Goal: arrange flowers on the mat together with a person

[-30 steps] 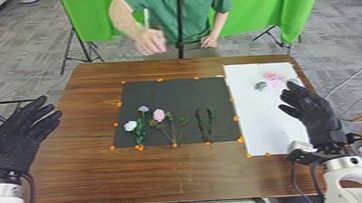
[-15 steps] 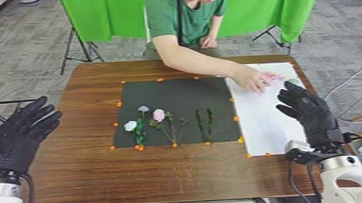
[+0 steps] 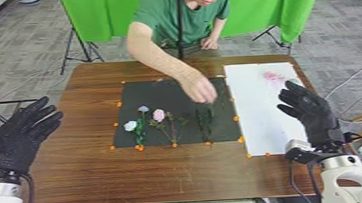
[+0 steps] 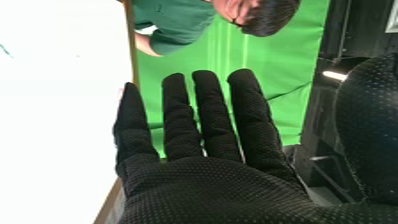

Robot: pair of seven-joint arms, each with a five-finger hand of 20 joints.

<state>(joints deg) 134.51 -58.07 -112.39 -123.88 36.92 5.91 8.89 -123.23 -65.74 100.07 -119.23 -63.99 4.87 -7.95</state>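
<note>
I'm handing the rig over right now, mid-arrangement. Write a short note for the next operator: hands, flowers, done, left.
Left hand: open, at the table's left edge.
Right hand: open, by the white sheet's right edge.
Person's hand: over the dark mat, near the tops of the dark green stems; can't tell whether it holds anything.
Done: white flower, pale bluish flower and pink flower lie on the mat, left of those stems.
Left: pink blossom on the sheet, probably for the mat; the stems may need blooms. I'd wait for the person's hand to clear.
</note>
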